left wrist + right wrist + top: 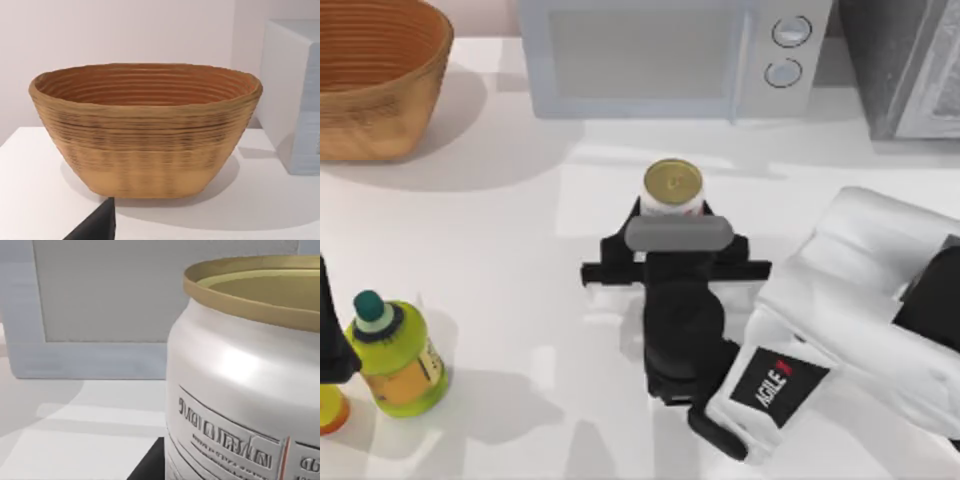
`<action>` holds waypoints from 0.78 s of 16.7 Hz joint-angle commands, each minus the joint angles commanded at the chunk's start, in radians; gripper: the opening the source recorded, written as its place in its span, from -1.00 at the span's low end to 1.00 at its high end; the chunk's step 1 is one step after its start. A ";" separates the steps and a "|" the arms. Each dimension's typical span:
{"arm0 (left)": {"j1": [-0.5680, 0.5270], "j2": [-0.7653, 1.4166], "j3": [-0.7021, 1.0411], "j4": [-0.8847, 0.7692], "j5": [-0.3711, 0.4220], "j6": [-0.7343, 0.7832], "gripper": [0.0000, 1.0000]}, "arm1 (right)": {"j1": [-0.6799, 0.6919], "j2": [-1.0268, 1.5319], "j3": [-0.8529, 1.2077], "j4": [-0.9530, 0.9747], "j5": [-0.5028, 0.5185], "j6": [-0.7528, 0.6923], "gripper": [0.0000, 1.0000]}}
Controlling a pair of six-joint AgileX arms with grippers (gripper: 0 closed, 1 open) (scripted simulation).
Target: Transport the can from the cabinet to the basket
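The can [672,183], white with a dull gold top, stands upright at the middle of the table in front of the microwave. My right gripper [674,212] reaches in from the right and is shut on the can, its dark body just behind it. In the right wrist view the can [240,380] sits very close. The wicker basket [370,90] rests at the far left corner, well apart from the can, and faces the left wrist camera [145,130]. The dark grey cabinet [905,60] stands at the far right. My left arm [328,335] is parked at the left edge.
A pale microwave [660,55] with two knobs fills the back middle, between basket and cabinet. A yellow-green bottle [395,355] with a teal cap stands at the front left, with an orange object [328,410] beside it. Open tabletop lies between the can and the basket.
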 joint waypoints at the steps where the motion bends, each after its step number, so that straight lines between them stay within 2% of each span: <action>1: 0.000 0.000 0.000 0.000 0.000 0.000 1.00 | 0.000 0.000 0.000 0.000 0.000 0.000 -1.00; 2: 0.000 0.000 0.000 0.000 0.000 0.000 1.00 | 0.000 0.000 0.000 0.000 0.000 0.000 -1.00; 13: 0.000 0.000 0.000 0.000 0.000 0.000 1.00 | 0.000 0.000 0.000 0.000 0.000 0.000 0.66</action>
